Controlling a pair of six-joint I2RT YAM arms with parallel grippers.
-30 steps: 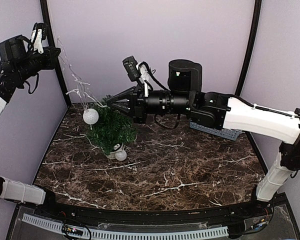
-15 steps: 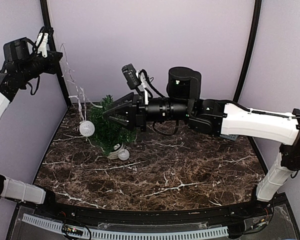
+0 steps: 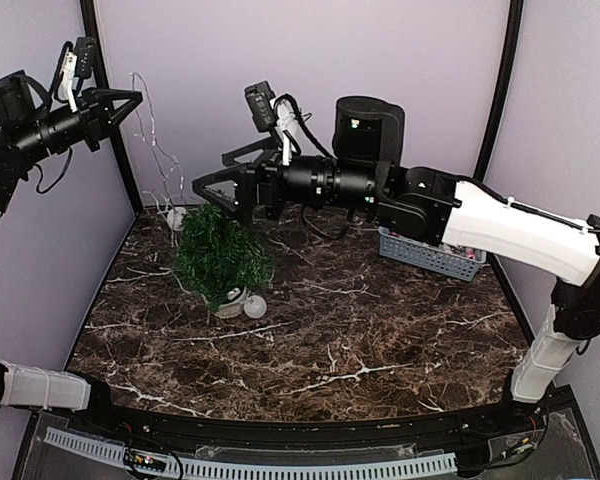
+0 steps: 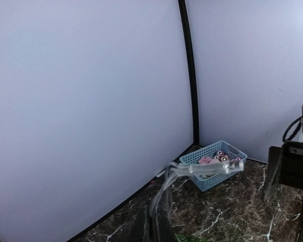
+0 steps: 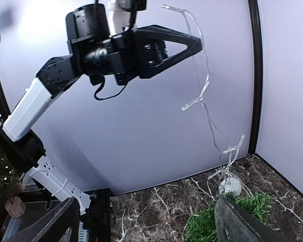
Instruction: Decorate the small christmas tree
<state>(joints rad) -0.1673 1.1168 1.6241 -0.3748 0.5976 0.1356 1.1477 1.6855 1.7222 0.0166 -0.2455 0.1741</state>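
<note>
Tree: upright on tabletop | right gripper: just above tree, newly sprung wide, empty | left gripper: high left of tree, clamped on light string | string's lower end let go behind tree; draping judged underway.

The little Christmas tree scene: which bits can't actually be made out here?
The pot: top view, mostly buried under the tree's branches.
The basket's contents: top view, the right arm covers part; left wrist view, pink bits too small to name.
The tree: both wrist views, cut off by the bottom edge.
</note>
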